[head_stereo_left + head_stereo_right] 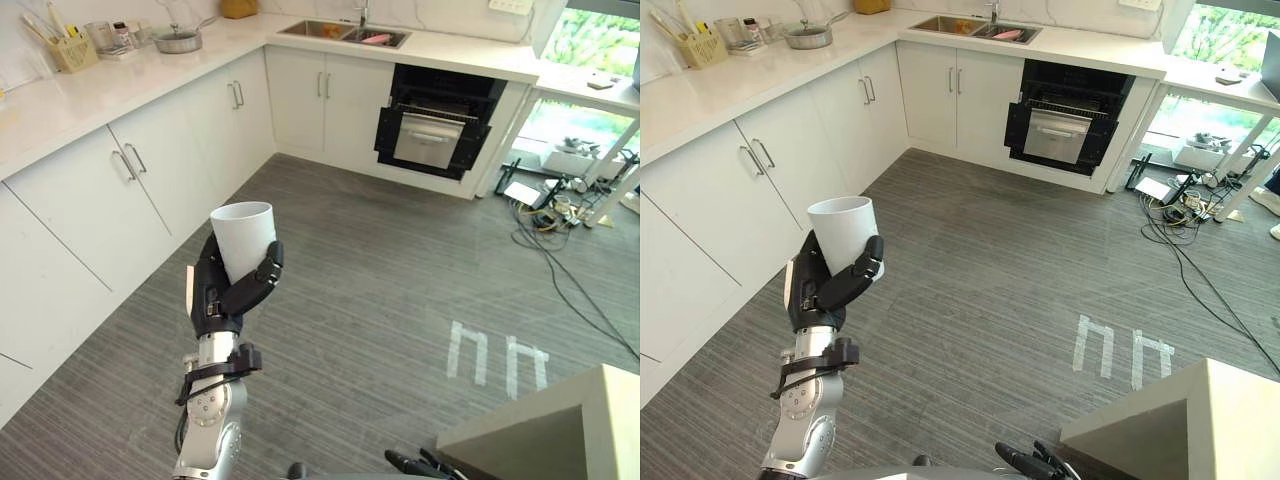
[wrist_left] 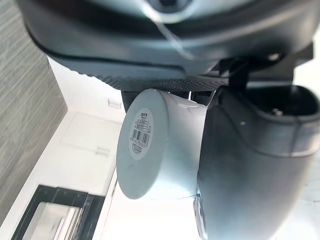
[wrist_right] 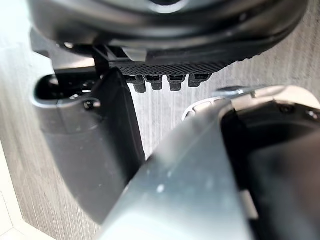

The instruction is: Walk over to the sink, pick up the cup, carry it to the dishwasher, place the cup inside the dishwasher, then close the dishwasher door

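Note:
A plain white cup [image 1: 245, 235] stands upright in my left hand [image 1: 225, 290], whose fingers and thumb are curled round its lower half, above the grey floor by the cabinets. In the left wrist view the cup's base [image 2: 142, 145] with a barcode label shows past the thumb [image 2: 250, 165]. The dishwasher [image 1: 435, 125], black with its door partly down, sits under the far counter, right of the sink [image 1: 340, 32]. My right hand [image 3: 95, 135] hangs low and relaxed, holding nothing, and its fingertips [image 1: 412, 463] peek in at the bottom edge.
White cabinets [image 1: 150, 170] run along the left and far walls, with a pot [image 1: 178, 40] and a utensil holder [image 1: 70, 50] on the counter. Cables [image 1: 560, 215] lie on the floor at the right. A grey block corner [image 1: 560, 430] rises at the lower right, in front of white tape marks [image 1: 495, 355].

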You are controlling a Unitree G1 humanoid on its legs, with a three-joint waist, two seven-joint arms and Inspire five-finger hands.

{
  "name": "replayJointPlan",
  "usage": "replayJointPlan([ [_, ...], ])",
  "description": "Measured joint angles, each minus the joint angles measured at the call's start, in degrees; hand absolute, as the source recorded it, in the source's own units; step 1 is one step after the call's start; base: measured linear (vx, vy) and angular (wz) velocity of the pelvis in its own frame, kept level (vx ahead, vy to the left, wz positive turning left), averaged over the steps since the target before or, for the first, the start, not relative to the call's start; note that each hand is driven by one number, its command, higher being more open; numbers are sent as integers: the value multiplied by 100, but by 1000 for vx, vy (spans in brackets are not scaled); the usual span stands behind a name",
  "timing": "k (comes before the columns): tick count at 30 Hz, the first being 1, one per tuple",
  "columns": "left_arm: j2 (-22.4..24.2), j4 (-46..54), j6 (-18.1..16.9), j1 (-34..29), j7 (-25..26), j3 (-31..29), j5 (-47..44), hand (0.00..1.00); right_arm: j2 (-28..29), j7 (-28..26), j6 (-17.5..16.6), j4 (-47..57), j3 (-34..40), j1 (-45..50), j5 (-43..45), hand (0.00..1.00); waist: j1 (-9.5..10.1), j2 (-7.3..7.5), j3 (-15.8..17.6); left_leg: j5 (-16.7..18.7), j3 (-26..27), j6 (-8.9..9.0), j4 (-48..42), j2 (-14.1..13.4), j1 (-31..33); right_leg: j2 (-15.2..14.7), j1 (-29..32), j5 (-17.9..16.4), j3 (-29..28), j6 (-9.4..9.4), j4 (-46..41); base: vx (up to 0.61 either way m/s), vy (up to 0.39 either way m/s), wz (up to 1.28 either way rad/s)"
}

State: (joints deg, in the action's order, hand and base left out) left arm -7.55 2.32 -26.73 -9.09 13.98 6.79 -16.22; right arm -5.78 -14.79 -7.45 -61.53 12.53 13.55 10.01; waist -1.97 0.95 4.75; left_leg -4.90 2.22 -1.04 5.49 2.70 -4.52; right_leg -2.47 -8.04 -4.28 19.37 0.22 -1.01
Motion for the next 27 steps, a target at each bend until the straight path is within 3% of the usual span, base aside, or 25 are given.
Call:
replayJointPlan([
  [6,37,17,-40,-5,214,-29,48,0,1,316,-314,0,-60,3,-359,100,111,11,-7,-2,-77,-4,0,55,31,-44,-12,-22,97,30,2,30,7,9],
  [8,149,16,-78,-77,225,-69,48,0,-23,44,-401,0,-233,-31,-515,100,125,44,4,-28,-137,7,2,36,0,-29,-49,-39,138,6,-18,7,3,3],
  [21,151,15,-281,-18,220,6,53,0,9,-65,-400,-20,-157,2,-224,100,108,45,14,-47,-181,5,2,42,88,-34,28,-39,186,5,-36,0,0,1],
  [27,143,6,-452,77,311,7,241,0,46,47,-684,-21,-150,34,-227,100,104,47,97,-59,-223,-4,4,58,80,-52,23,-51,218,8,-86,0,0,2],
])
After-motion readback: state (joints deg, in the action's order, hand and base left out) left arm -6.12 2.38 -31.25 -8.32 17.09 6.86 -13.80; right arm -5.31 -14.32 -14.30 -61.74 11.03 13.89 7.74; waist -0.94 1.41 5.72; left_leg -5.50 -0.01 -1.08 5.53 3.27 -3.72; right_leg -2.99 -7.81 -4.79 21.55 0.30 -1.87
